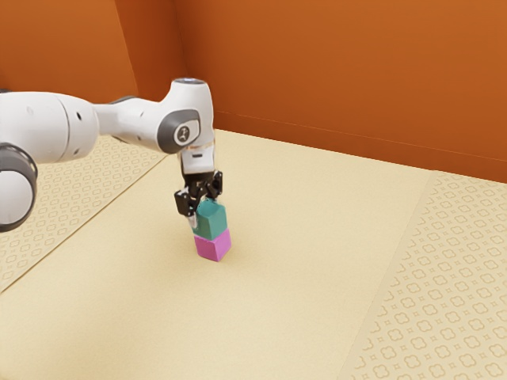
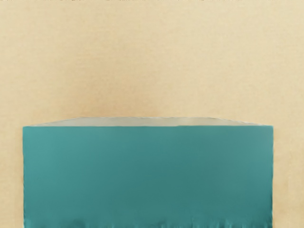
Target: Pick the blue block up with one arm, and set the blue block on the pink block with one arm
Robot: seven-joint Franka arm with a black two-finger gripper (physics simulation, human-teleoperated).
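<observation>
The blue block (image 1: 211, 222), teal in colour, rests squarely on top of the pink block (image 1: 213, 246) in the middle of the tan table. My gripper (image 1: 200, 203) comes down from above, and its black fingers (image 1: 185, 204) clasp the upper part of the blue block from two sides, about one block width apart. In the wrist view the blue block (image 2: 148, 175) lies broad and close just under my hand, with bare table behind it. The pink block is hidden beneath it there.
The tan table (image 1: 317, 237) has patterned strips along its near-left and right sides. Orange walls (image 1: 356, 71) rise behind the far edge. Open tabletop surrounds the two-block stack on every side.
</observation>
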